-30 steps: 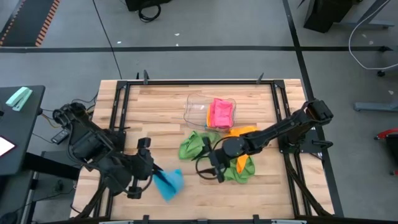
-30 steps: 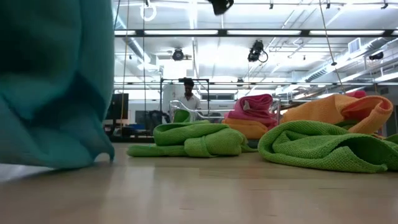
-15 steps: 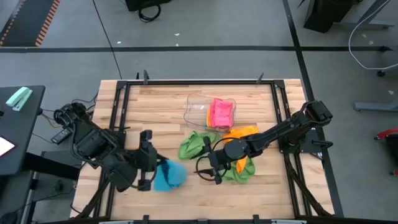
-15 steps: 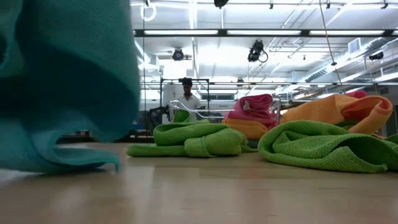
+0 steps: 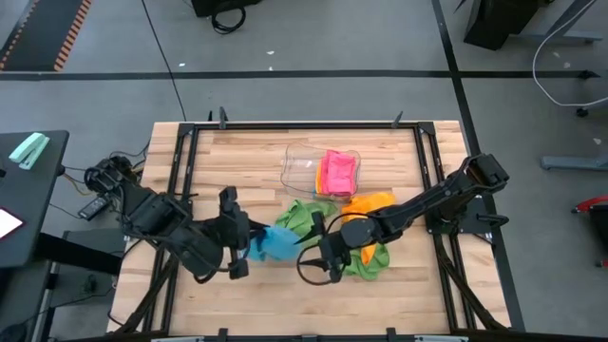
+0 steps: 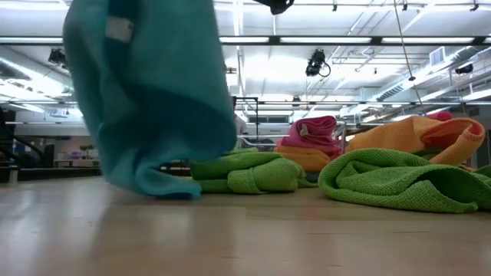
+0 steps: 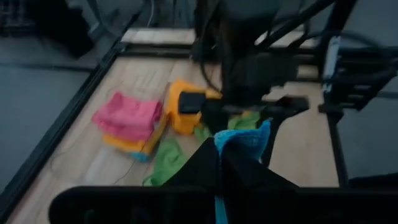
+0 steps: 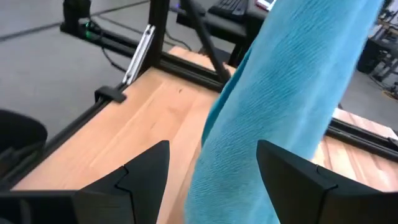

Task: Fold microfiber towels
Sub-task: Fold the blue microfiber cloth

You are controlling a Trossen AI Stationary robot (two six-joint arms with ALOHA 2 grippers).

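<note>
My left gripper [image 5: 249, 249] is shut on a blue towel [image 5: 277, 241], which hangs bunched below it in the low view [image 6: 153, 92]. My right gripper [image 5: 309, 262] is open just right of the towel. In its wrist view [image 8: 212, 149] the towel [image 8: 292, 93] hangs in front of and between the spread fingers; I cannot tell if they touch it. Two green towels [image 5: 302, 218] [image 5: 369, 256] and an orange towel [image 5: 369, 200] lie crumpled mid-table. A pink towel [image 5: 338, 172] lies in a clear tray [image 5: 299, 163]. My left gripper pinches a bunched upper part of the blue towel [image 7: 244, 140] between its two shut fingers; one layer or several, I cannot tell. The fingers come slanting from the table's left. The towel hangs slack below them, and its lower end [image 6: 165, 188] reaches the table top.
The black frame rails [image 5: 180, 161] run along the table's sides. Bare wood [image 5: 228, 171] lies at the far left and along the near edge [image 5: 313, 309]. A person stands in the room beyond the table.
My left gripper has carried the blue towel from near the table's near edge toward the right and far side, next to the green towel. The towel now hangs longer from the fingers. My right gripper has stayed about where it was.
</note>
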